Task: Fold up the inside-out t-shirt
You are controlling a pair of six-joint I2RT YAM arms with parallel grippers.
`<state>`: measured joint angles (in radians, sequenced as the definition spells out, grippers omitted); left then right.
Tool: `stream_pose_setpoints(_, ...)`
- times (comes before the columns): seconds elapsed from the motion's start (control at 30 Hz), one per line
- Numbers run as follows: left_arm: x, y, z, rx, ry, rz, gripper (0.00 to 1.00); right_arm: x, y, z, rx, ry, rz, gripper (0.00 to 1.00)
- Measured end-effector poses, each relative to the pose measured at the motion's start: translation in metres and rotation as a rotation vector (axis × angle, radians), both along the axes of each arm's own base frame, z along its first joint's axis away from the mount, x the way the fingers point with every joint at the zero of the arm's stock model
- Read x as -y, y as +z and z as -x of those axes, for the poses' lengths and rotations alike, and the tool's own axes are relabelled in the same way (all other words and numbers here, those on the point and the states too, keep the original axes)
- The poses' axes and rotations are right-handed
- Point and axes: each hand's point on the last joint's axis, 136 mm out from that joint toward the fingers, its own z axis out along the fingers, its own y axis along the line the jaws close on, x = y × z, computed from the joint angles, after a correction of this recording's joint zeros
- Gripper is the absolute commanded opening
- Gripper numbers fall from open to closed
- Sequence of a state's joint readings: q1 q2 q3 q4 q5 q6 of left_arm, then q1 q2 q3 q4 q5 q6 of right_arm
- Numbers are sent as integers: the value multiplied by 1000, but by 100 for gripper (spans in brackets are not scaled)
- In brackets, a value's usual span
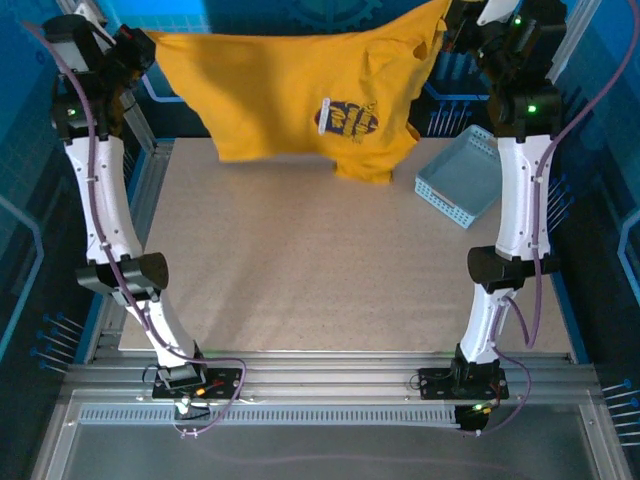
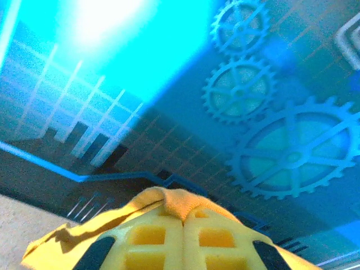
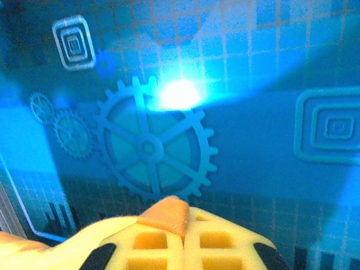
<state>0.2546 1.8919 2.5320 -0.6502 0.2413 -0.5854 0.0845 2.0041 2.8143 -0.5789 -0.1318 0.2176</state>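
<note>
The mustard-yellow t-shirt (image 1: 290,90) hangs stretched in the air over the far end of the table, its dark round print (image 1: 347,118) facing the top camera. My left gripper (image 1: 135,45) is shut on the shirt's left upper corner, and my right gripper (image 1: 455,20) is shut on its right upper corner. In the left wrist view a fold of yellow cloth (image 2: 177,201) is pinched at the tips of my left gripper (image 2: 184,220). The right wrist view shows a small orange-yellow tip of cloth (image 3: 167,215) pinched in my right gripper (image 3: 184,233).
A pale blue perforated basket (image 1: 462,176) sits at the table's far right, just below the shirt's right hem. The beige tabletop (image 1: 320,270) lies beneath the hanging shirt. Aluminium rails frame the table's edges, and blue patterned walls stand behind.
</note>
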Motion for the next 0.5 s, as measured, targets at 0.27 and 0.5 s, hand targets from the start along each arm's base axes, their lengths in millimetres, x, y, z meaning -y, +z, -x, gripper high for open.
stream_pose_setpoints(0.27,24,-7,62,14,-64,-9,0,-7,3,35,-49,75,-11,0)
stream_pose_setpoints(0.5,49,-159,109,-188,-138,73,0,-23,-156,81,-484,118,27,0)
